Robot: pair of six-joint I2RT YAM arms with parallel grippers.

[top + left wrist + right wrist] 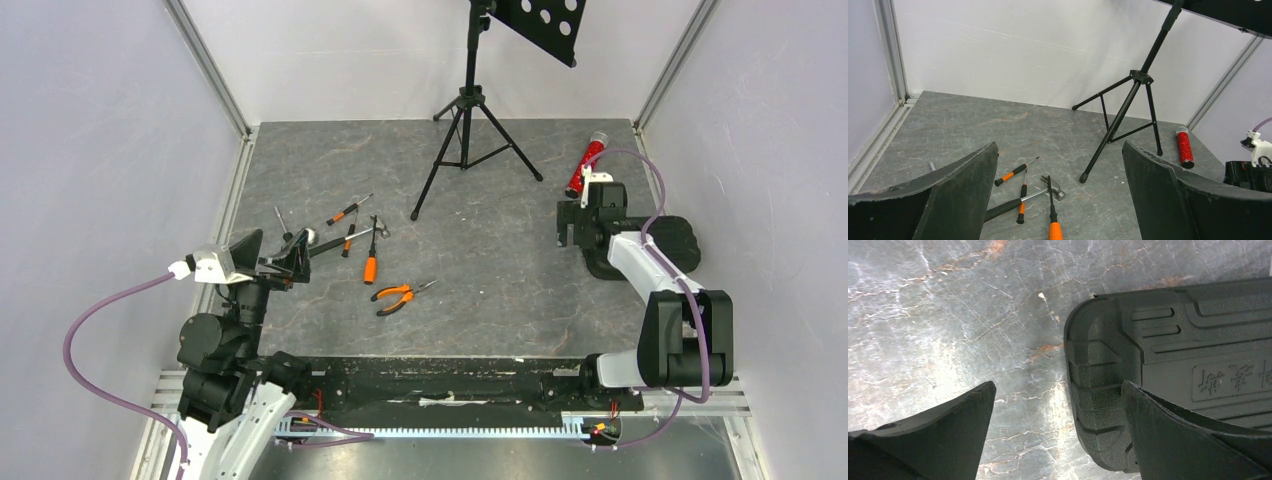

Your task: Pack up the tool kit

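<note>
1. Left gripper (1060,146), jaws spread, empty: take the nearest orange-handled black pliers (400,293) across both handles.
2. Right gripper (1058,386), jaws released, empty, over a corner of the black ribbed plastic case (1168,350), at the table's right. It looks shut, so open it first.
3. Beyond: orange-and-black screwdrivers (1015,172), steel-headed hammer (1034,196).

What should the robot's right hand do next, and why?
Probably lower the open right hand onto the corner of the black ribbed plastic case beneath it and grip it: the case looks shut, while the orange-and-black hand tools lie loose across the grey table.
</note>
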